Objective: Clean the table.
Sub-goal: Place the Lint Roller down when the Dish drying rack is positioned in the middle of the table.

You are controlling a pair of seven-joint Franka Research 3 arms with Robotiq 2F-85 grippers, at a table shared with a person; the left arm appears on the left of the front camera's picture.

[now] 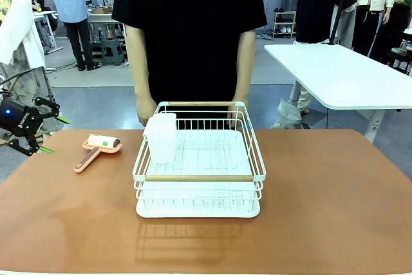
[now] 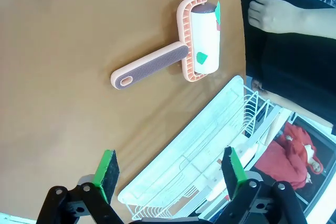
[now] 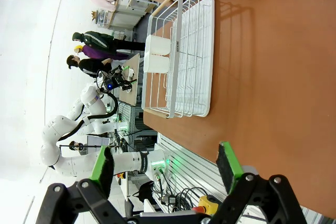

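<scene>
- Right hand: two black fingers w/ green pads rise from bottom edge, spread wide apart, nothing between them.
- Smooth reddish-brown desk fills right side of pic, view rolled sideways.
- White wire dish rack on white tray sits on desk, wooden bars at both ends.
- White translucent plastic cutlery holder hangs at one side of rack.
- Left white robot arm farther off, beyond desk edge; its black hand raised, off the desk.
</scene>
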